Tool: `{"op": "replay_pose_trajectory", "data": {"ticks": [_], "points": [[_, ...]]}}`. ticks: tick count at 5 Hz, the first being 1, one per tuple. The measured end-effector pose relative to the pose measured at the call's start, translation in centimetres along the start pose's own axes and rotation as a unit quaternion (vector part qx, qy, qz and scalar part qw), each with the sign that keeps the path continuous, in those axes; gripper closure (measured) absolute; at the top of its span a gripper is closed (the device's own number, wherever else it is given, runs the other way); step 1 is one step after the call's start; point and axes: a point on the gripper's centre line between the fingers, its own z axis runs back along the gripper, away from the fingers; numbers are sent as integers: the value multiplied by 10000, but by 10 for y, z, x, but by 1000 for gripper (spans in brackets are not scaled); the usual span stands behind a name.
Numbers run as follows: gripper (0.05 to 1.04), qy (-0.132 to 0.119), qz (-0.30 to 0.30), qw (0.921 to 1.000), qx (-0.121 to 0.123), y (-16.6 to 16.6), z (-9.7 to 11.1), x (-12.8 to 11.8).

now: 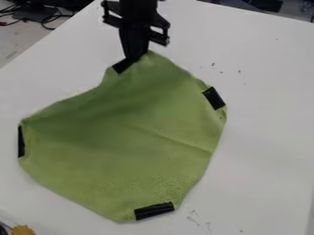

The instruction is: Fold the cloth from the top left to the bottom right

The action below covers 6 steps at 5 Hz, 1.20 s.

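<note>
The gripper (pixel 138 56) hangs down from the top edge, left of centre, its fingers together on the upper corner of the green cloth (pixel 135 137). Black tape (pixel 121 66) marks that corner, just left of the fingertips. From there the cloth spreads down over the white surface, its upper left edge curving inward and a shaded dip running below it. More black strips lie at its right corner (pixel 214 98), left corner (pixel 21 141) and bottom corner (pixel 154 210). A faint crease crosses the right half.
A white table (pixel 264 137) surrounds the cloth, with small dark marks at the upper right and near the bottom. Dark cables (pixel 46 19) lie beyond its upper left edge. Something yellow-orange (pixel 23 230) shows at the bottom left corner.
</note>
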Motion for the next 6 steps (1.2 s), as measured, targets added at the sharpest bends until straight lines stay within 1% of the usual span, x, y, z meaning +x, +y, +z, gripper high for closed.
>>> {"op": "replay_pose_trajectory", "data": {"ticks": [1, 2, 3, 4, 5, 6], "points": [[1020, -122, -61, 9998, -122, -49, 9, -39], [1020, -150, 41, 9998, 116, -70, -4, -56], [992, -337, 200, 9992, 108, -85, -20, -63], [824, -378, 350, 9987, 26, -91, -37, -70], [546, -387, 388, 9985, 15, -92, -37, -70], [239, -298, 345, 9990, -12, -94, -36, -73]]}}
